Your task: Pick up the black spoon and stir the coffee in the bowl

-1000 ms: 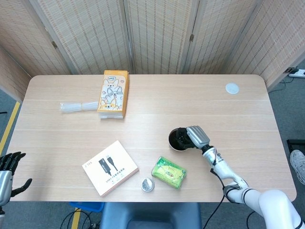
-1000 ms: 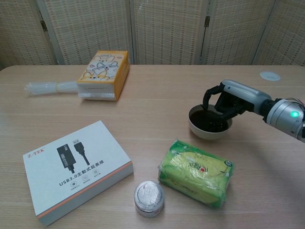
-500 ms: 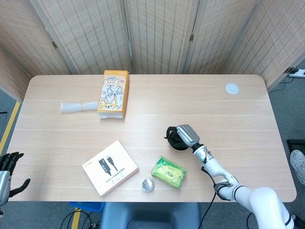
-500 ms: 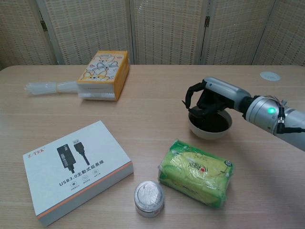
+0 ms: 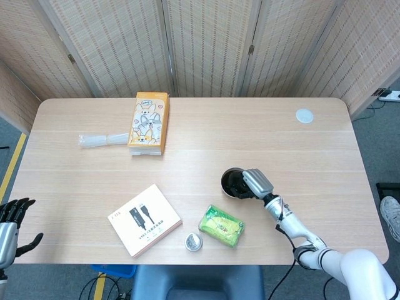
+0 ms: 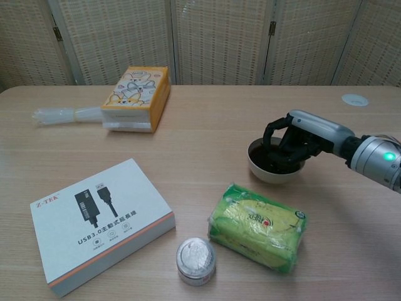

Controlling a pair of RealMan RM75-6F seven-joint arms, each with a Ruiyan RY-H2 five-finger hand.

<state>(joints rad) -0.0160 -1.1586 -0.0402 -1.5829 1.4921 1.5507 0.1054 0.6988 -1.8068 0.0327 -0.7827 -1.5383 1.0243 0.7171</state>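
A white bowl (image 5: pixel 227 176) (image 6: pixel 269 173) of dark coffee (image 6: pixel 264 156) stands right of the table's middle. My right hand (image 5: pixel 255 182) (image 6: pixel 301 134) hangs over the bowl's right side, its dark fingers curled down into it. The black spoon seems to be held in those fingers, but it hardly stands out from them and from the coffee. My left hand (image 5: pixel 14 219) shows only in the head view, low at the bottom left beside the table, fingers spread and holding nothing.
A green packet (image 5: pixel 221 225) (image 6: pixel 258 226) lies just in front of the bowl. A small round tin (image 5: pixel 193 242) (image 6: pixel 195 260) and a white cable box (image 5: pixel 144 219) (image 6: pixel 100 221) lie to its left. Further back are an orange tissue pack (image 5: pixel 149 122) (image 6: pixel 136 98), a clear plastic bag (image 5: pixel 103 140) (image 6: pixel 67 115) and a white disc (image 5: pixel 304 115) (image 6: pixel 355 99).
My right hand swung left across the bowl half a second ago and is now back over its right side. The bowl and my left hand stayed put.
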